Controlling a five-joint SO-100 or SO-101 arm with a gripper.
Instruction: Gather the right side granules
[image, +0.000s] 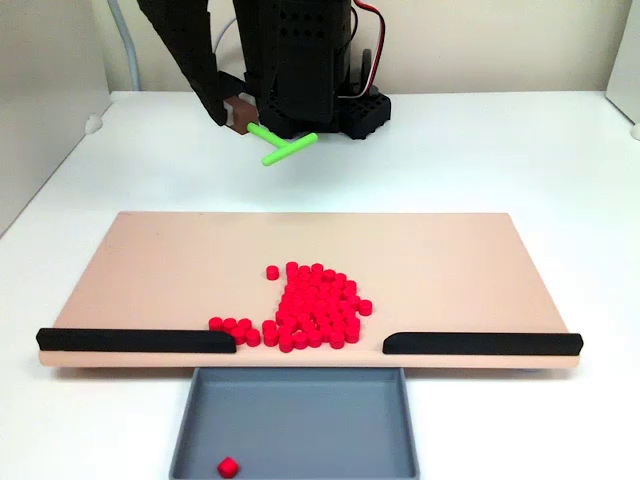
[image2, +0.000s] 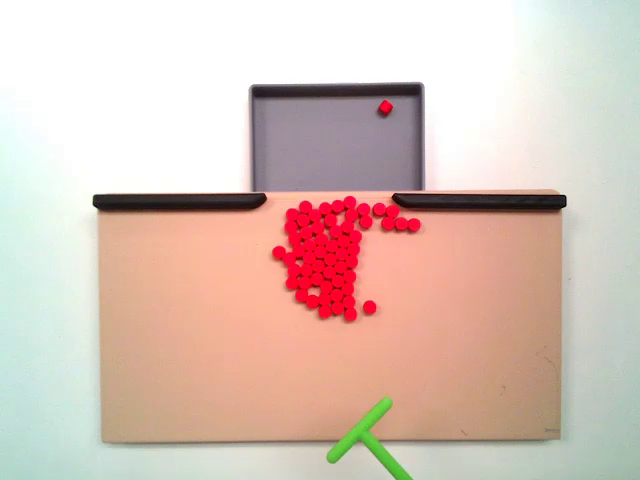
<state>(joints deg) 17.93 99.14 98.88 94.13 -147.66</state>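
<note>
The white desk (image: 80, 200) carries a tan board (image: 180, 270) with the grey tray (image: 300, 420) at its lower edge. The granules (image: 315, 310) cluster at frame centre, well below the jaws, which grip the green T-shaped stick (image: 283, 146) at upper centre; one granule (image: 228, 466) lies in the tray.

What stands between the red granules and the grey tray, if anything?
Nothing visible does. The granules lie heaped at the gap between the two black rails, and the grey tray sits just beyond that gap.
</note>
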